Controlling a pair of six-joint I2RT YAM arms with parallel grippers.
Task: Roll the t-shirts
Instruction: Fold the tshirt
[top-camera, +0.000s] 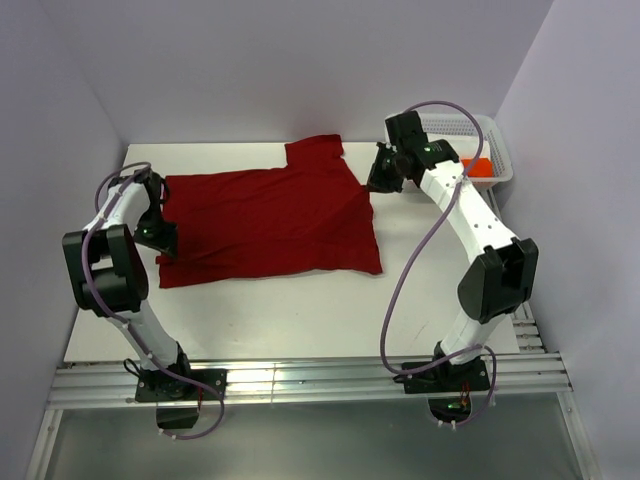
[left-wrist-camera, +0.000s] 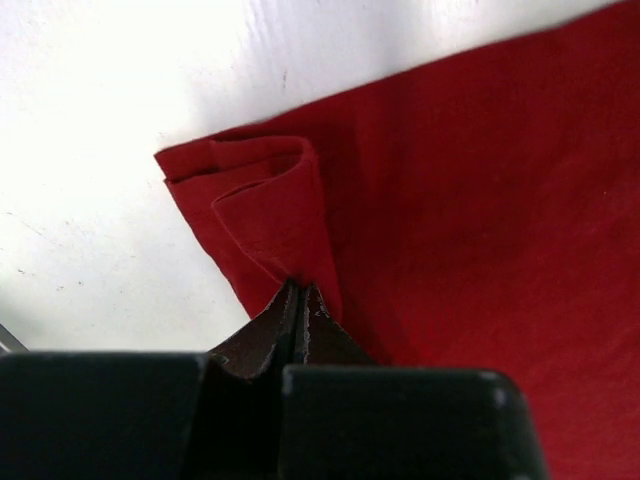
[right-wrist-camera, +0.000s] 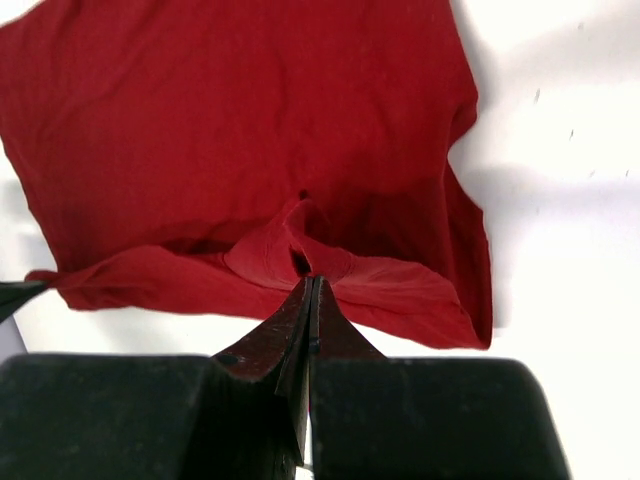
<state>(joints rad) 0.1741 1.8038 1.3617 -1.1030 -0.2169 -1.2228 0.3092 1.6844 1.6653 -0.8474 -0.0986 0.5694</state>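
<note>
Red t-shirt lies spread on the table. My left gripper pinches one folded edge, my right gripper the opposite edge. Rolling seems barely begun; next, both should let go of the cloth.

One dark red t-shirt is the only garment on the single white desk. There is one white basket, with one orange bundle inside. There are two robot arms, one left arm and one right arm, each ending in two fingers, four in all.
</note>
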